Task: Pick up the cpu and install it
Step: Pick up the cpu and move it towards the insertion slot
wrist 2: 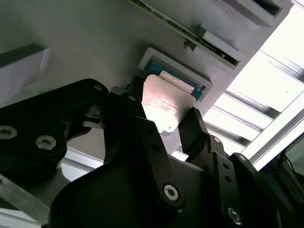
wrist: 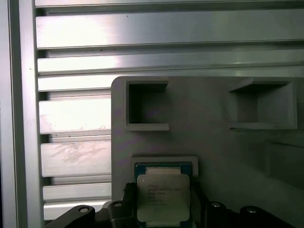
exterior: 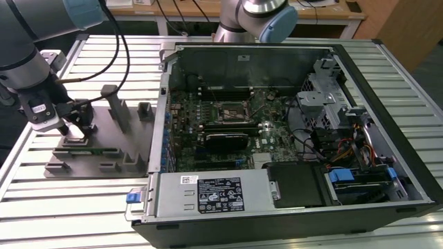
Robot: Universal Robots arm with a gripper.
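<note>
Over the one grey fixture (exterior: 104, 161) on the tabletop (exterior: 41, 207), the end effector (wrist 2: 164, 107) has its two fingers (wrist 2: 142, 128) clamped on the single cpu (wrist: 163, 194) at its recess, near two square pockets (wrist: 147, 107).

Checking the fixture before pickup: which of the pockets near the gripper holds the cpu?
The shallow framed pocket right at the gripper holds the cpu. The two deeper square pockets farther off stand empty.
</note>
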